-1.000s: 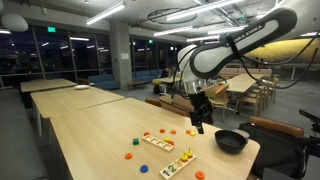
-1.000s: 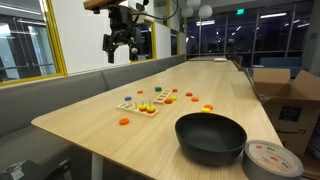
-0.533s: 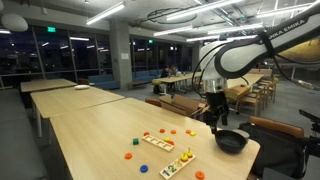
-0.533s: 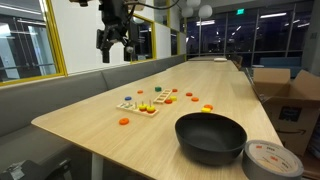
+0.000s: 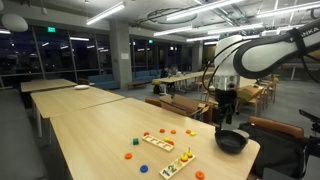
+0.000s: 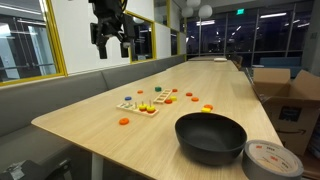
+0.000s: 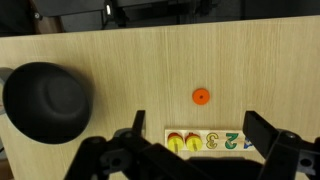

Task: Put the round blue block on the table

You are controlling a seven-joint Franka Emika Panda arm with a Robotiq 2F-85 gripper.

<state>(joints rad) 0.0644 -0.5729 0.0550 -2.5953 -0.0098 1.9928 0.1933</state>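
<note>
In an exterior view the bent arm points the gripper (image 5: 226, 112) straight down, high above the table, off to the side of a round, matte black bowl (image 5: 231, 140). The round blue block (image 5: 143, 168) lies on the pale wood-grain table (image 5: 90, 130), well apart from the gripper, beside the flat toy boards (image 5: 157, 141). In an exterior view the gripper (image 6: 110, 35) hangs high, far from the bowl. In the wrist view the dark fingers (image 7: 140, 128) are spread wide with nothing between them (empty). A small orange disc (image 7: 201, 96) lies ahead of them, and a board strip (image 7: 188, 142) shows the digits 3 and 2.

Digits "3" and "2" on the toy number board (image 7: 220, 142).
</note>
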